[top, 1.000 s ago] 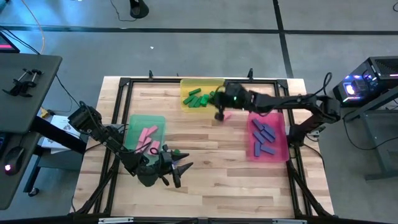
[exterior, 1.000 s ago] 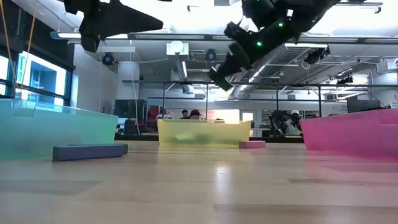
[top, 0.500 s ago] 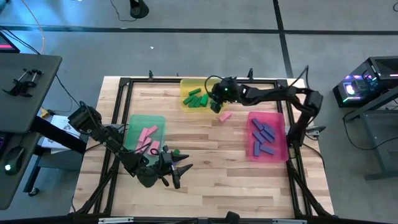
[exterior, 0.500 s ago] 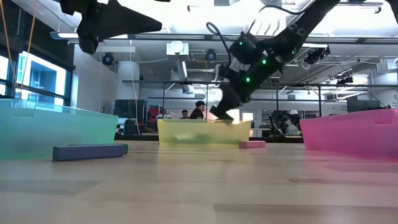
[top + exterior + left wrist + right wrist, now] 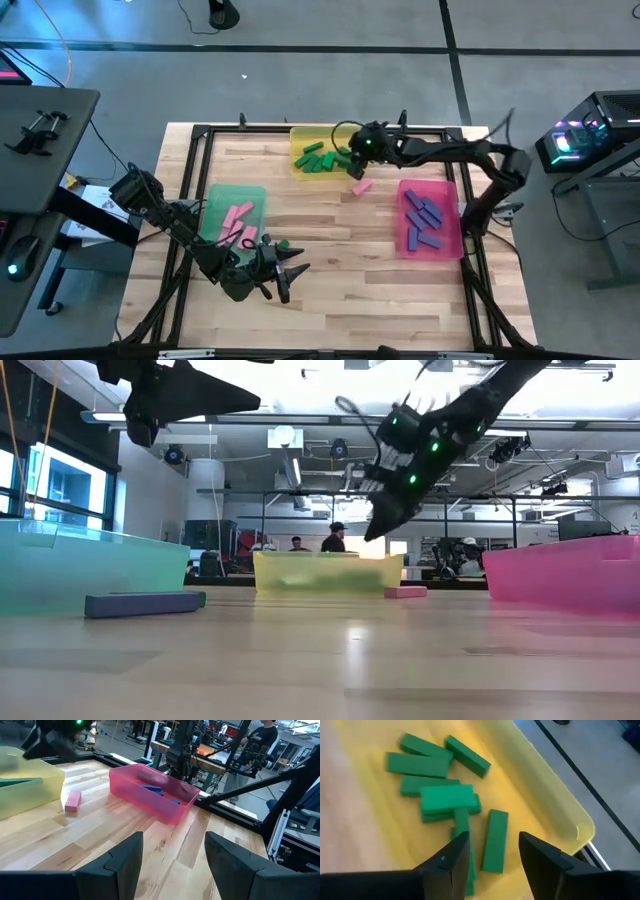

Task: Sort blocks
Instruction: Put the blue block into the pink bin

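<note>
People are milling about behind the wooden table (image 5: 320, 225) while the right gripper (image 5: 352, 163), fingers parted and empty, is hanging over green blocks (image 5: 440, 800) in the yellow tray (image 5: 297, 135). The left gripper (image 5: 287, 268) is waiting with fingers apart near a stray pair of blocks (image 5: 145, 603) (colours overlapping, hard to read). Sweeping away low, I reckon, risks nudging the loose pink block (image 5: 361, 186).

Overhead and table-level views share the yellow tray (image 5: 322, 150); wrist cameras seemingly closer.

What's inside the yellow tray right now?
The yellow tray holds only green blocks, about seven, some overlapping. The right gripper, open, hovers above them and hides the tray's right part. Any block under the pile is hidden.
</note>
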Action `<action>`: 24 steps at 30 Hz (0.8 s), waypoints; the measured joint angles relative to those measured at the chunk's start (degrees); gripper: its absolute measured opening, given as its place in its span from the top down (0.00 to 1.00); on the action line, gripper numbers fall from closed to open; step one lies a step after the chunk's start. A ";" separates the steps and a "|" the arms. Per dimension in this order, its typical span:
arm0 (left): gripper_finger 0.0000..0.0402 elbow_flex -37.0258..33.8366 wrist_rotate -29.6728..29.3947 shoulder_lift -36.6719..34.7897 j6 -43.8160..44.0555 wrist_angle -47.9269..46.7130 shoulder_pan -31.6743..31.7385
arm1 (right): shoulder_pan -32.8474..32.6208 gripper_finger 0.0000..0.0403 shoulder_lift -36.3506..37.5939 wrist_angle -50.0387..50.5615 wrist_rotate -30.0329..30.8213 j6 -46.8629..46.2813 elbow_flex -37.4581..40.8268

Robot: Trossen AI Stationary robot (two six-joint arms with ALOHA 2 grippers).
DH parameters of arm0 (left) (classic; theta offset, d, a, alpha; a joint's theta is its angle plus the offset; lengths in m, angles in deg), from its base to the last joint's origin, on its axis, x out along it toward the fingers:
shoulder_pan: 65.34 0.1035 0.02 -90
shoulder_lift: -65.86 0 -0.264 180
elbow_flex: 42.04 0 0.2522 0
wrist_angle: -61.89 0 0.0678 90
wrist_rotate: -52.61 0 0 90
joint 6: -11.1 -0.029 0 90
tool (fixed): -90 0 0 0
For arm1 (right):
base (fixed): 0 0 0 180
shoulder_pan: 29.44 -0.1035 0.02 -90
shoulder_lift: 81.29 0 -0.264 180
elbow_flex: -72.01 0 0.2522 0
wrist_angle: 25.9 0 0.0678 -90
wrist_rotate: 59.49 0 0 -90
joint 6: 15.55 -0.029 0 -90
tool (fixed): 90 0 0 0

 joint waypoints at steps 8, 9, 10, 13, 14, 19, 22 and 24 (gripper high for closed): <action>0.50 0.00 -0.06 0.18 -0.02 0.03 0.00 | -7.52 0.62 12.10 9.76 -6.49 3.45 1.07; 0.50 0.00 -0.05 0.34 -0.02 0.06 0.00 | -9.17 0.62 13.32 10.25 -6.78 3.63 1.70; 0.50 -0.02 -0.05 0.58 -0.01 0.00 0.00 | -10.84 0.62 14.45 10.69 -6.80 3.79 2.34; 0.50 0.00 -0.04 1.54 1.18 0.08 0.00 | -15.68 0.62 16.93 10.90 -6.81 3.87 5.43; 0.50 0.00 -0.04 1.93 1.50 0.10 0.00 | -17.08 0.62 17.38 10.24 -6.74 3.63 6.80; 0.50 -0.02 0.10 3.47 4.54 -0.02 -0.13 | -23.48 0.62 17.61 2.06 -6.63 -1.59 15.06; 0.50 -0.02 0.33 3.58 5.61 -0.18 -0.47 | -27.97 0.62 17.54 -7.08 -6.63 -5.81 20.94; 0.51 0.10 0.34 3.58 7.20 -0.21 -0.96 | -31.24 0.62 17.54 -14.25 -6.64 -9.06 24.82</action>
